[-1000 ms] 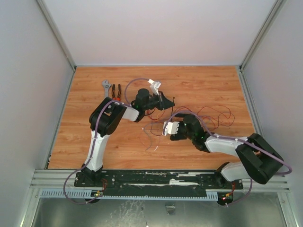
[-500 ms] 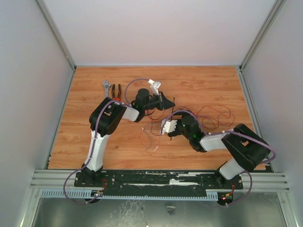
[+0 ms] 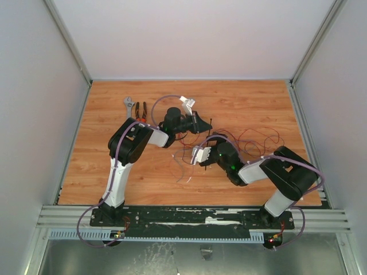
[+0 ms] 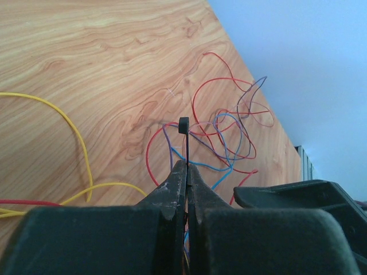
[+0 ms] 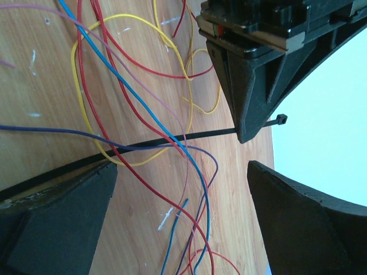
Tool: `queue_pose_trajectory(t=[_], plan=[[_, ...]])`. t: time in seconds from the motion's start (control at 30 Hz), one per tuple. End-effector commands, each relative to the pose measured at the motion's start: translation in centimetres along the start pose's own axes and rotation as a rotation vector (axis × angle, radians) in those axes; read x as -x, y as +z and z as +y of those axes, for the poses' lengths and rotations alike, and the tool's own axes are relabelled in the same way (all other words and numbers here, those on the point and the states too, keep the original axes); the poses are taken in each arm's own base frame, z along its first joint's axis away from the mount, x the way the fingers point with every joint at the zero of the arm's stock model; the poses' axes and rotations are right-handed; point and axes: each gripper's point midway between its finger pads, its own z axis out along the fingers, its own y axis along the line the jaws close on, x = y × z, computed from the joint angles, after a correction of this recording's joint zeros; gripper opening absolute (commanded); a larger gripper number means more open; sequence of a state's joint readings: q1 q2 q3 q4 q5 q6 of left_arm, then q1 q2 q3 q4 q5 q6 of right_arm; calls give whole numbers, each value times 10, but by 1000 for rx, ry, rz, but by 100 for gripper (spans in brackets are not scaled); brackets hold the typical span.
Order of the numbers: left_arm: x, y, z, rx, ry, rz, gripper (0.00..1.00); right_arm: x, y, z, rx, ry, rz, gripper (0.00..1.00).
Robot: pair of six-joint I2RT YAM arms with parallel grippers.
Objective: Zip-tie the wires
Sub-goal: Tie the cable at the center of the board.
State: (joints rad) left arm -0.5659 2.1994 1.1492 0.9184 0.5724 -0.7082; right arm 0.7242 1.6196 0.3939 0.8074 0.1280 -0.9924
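Since a second ago the right arm has swung in toward the left one, and its open claw (image 3: 199, 154) now sits just beside the left claw (image 3: 200, 121); the left arm has not shifted.

The left claw is clamped shut on the zip tie (image 5: 212, 133), near its head. From that grip the strip's tail runs out across the gap between the right claw's spread fingers, touching neither. The wires (image 5: 143, 114) lie loose on the bench (image 3: 246, 97) beneath and around both claws, and several strands cross the strip.

Likely trouble:
- The right claw may close on stray strands along with the tail, because red, blue and purple strands cross it right in the gap.
- The strip is thin, so the fingers may miss it or knock it sideways.
- Held by a short length only, the tie could pivot in the left claw's grip if pushed.

Only the right wrist view shows the strip's full run and the strands crossing it. The left wrist view sees the tie edge-on, its head poking just past the fingertips. From above, the strip is barely a line.
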Motion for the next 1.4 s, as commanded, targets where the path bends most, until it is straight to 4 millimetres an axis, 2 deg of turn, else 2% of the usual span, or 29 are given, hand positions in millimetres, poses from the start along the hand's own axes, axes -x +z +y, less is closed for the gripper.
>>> queue_pose_trajectory(t=[0.0, 0.3, 0.57, 0.73, 0.97, 1.37], plan=[[20, 2, -18, -47, 31, -33, 0, -4, -1, 25, 49, 6, 4, 99], [23, 1, -23, -59, 22, -34, 0, -4, 1, 28, 39, -5, 2, 99], [23, 3, -23, -58, 17, -35, 0, 15, -2, 41, 71, 2, -57, 99], [24, 4, -21, -55, 7, -36, 0, 26, -7, 39, 57, 4, -83, 99], [23, 4, -20, -53, 8, -37, 0, 32, -10, 44, 66, -10, -89, 99], [24, 5, -20, -54, 7, -37, 0, 44, -16, 42, 66, 35, -118, 86]])
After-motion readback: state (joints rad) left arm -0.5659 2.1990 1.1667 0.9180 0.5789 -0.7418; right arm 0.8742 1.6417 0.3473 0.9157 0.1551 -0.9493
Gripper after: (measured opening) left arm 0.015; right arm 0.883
